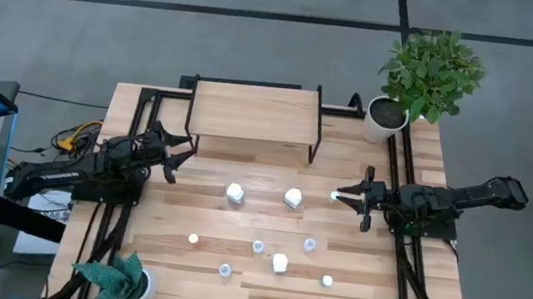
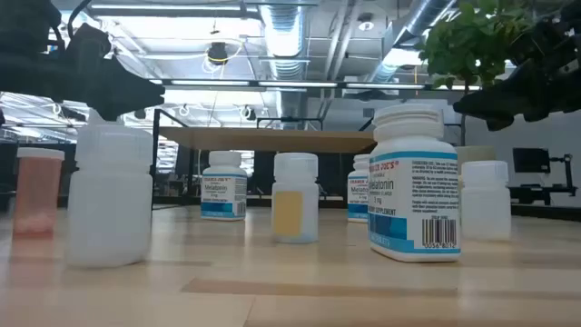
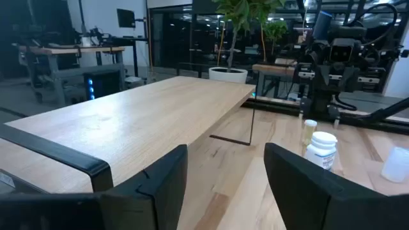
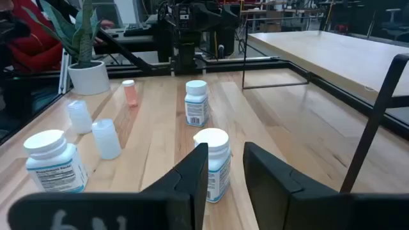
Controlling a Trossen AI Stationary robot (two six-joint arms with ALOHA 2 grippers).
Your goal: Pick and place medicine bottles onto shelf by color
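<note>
The shelf point(image 1: 254, 111), a light wood top on black legs, stands at the table's far middle. Several medicine bottles stand on the tabletop: bigger white ones point(image 1: 229, 193) point(image 1: 292, 199) point(image 1: 280, 263), and tiny ones with white caps. My left gripper point(image 1: 177, 154) is open and empty by the shelf's left front leg point(image 3: 223, 185). My right gripper point(image 1: 347, 194) is open point(image 4: 225, 172). A tiny white-capped bottle point(image 1: 334, 193) shows at its fingertips, but not between the fingers in the right wrist view.
A white pot with a leafy plant point(image 1: 386, 118) stands at the far right corner, and another potted plant point(image 1: 126, 279) stands at the near left corner. Black frame rails point(image 1: 409, 176) run along both sides of the table.
</note>
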